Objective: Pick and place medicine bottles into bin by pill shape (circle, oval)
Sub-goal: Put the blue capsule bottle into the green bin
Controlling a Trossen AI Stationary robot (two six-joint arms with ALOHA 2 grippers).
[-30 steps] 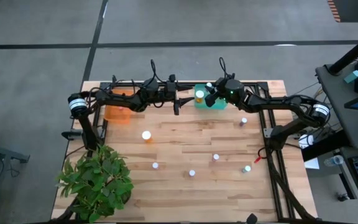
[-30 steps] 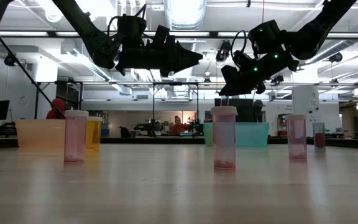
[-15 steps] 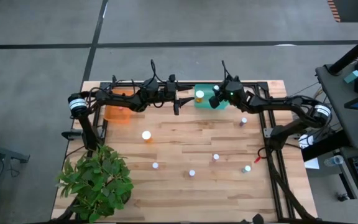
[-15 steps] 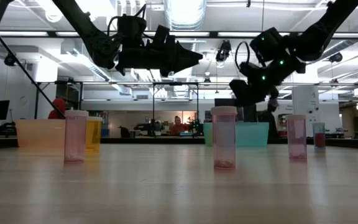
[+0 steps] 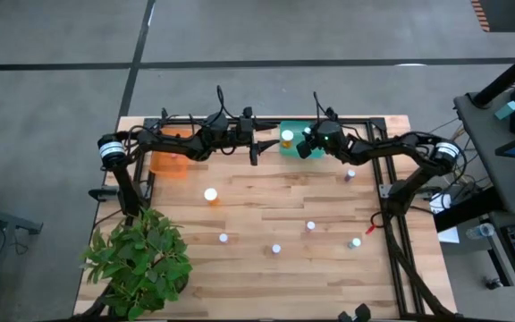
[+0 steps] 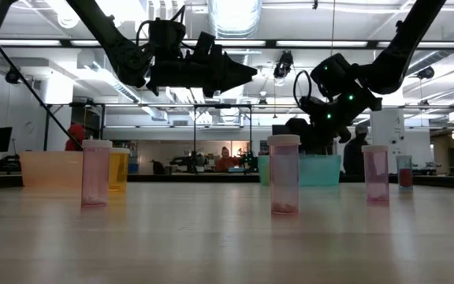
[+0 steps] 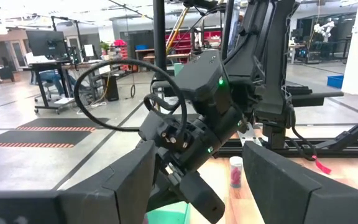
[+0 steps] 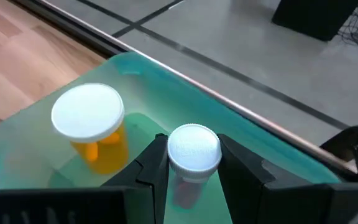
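Note:
My right gripper (image 8: 191,157) is shut on a medicine bottle (image 8: 194,148) with a white cap, held upright just above the teal bin (image 8: 253,134). An orange-bodied bottle (image 8: 92,127) stands in that bin beside it. From above, the right gripper (image 5: 304,147) hangs over the teal bin (image 5: 286,151) at the table's back. My left gripper (image 5: 256,146) waits open in the air just left of it, its fingers (image 7: 132,180) wide apart with nothing between them. Several more bottles stand on the table, such as an orange one (image 5: 211,194) and a small one (image 5: 350,174).
An orange bin (image 5: 170,159) sits at the back left under the left arm. A leafy plant (image 5: 141,259) fills the front left corner. Bottles (image 6: 284,173) (image 6: 96,172) (image 6: 376,173) stand spread over the middle and right of the table. A black frame rims the back and sides.
My right gripper has come down and a little right with its bottle, from above the teal bin to just over it. The left arm has stayed still.

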